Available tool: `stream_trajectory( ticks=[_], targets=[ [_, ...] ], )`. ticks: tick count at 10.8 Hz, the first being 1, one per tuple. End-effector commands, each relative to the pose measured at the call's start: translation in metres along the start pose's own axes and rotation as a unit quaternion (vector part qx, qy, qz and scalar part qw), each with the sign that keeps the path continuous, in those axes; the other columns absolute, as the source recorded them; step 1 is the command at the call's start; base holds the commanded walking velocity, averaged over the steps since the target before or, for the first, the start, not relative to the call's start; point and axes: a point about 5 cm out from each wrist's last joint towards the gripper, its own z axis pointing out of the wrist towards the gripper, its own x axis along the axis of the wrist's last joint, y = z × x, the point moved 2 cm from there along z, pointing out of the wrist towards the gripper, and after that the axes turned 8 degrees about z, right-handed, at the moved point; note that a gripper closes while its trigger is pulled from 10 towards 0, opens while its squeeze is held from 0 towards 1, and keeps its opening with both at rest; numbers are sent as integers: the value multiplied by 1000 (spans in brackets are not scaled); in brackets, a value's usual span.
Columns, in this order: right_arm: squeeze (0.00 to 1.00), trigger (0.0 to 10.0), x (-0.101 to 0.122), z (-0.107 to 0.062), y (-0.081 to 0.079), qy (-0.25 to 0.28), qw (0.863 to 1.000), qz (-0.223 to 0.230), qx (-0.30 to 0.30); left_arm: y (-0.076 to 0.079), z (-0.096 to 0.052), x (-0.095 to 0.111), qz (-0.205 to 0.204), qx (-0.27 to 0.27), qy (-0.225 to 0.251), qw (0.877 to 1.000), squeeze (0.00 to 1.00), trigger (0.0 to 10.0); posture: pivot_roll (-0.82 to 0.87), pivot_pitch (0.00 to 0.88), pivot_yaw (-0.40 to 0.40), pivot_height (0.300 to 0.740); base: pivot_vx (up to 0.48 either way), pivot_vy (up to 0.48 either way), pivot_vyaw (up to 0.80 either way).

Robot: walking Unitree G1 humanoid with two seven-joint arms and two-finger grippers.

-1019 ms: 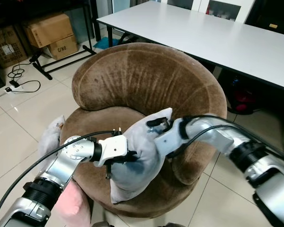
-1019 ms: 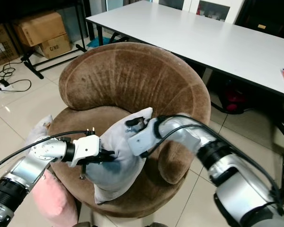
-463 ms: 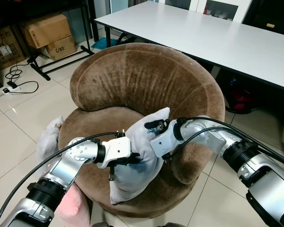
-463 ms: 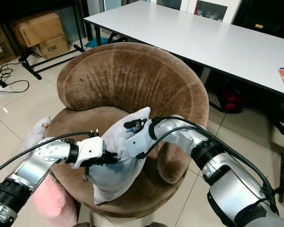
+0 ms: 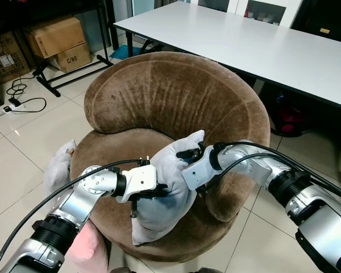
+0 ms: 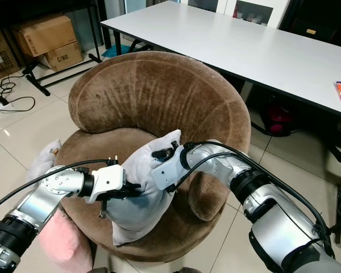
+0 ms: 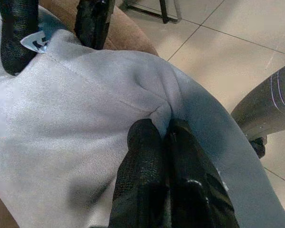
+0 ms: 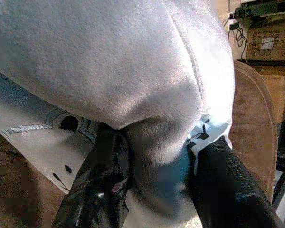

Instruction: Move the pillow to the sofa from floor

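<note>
While my two arms are reaching forward together, the grey pillow (image 5: 165, 187) is standing on the seat of the round brown sofa (image 5: 176, 96), leaning toward its right armrest with its lower corner hanging over the front edge. My left gripper (image 7: 164, 137) is pinching a fold of the pillow's fabric, its two fingers pressed almost together on the cloth. My right gripper (image 8: 156, 156) is clamping the pillow's upper corner, fingers spread around a thick bunch of material beside a small white sewn-in tag (image 8: 202, 133) whose print I cannot read. The pillow is looking soft and suede-like, pale grey, with a seam running along its edge. Three cardboard boxes (image 5: 59, 40) are sitting under a black rack at the far left; one is showing the letters "C/NO", and I cannot tell what they are holding. A pink cushion (image 5: 88, 250) and a whitish one (image 5: 57, 170) are lying on the tiled floor (image 5: 23, 142) beside the sofa. A long white table (image 5: 244, 45) is standing behind it.
</note>
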Motion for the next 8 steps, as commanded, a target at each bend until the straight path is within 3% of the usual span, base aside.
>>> stream_trajectory(
  ticks=[1,4,5,6,7,8],
  targets=[
    [0,0,1,1,-2,1,1000,-2,6,3,2,-1,5,-12,-11,1000,0,0,-36,0,-46,740,0,0,0],
    [0,0,2,3,-4,5,1000,0,10,3,0,-3,7,-7,-15,1000,0,0,-26,0,-51,740,0,0,0],
    [0,0,2,4,-5,6,1000,1,12,1,-1,-4,13,7,-20,1000,0,4078,-23,0,-52,740,0,0,0],
    [0,0,2,4,-5,7,1000,1,12,-2,-2,-4,12,26,-20,999,0,10000,-22,0,-52,740,0,0,0],
    [0,0,3,5,-6,11,1000,3,13,-1,-7,0,-6,23,-3,1000,1000,10000,-19,0,-53,740,0,0,0],
    [0,0,5,6,-7,20,1000,16,12,0,-14,2,-12,29,4,1000,1000,10000,-18,0,-51,740,0,0,0]
  ],
)
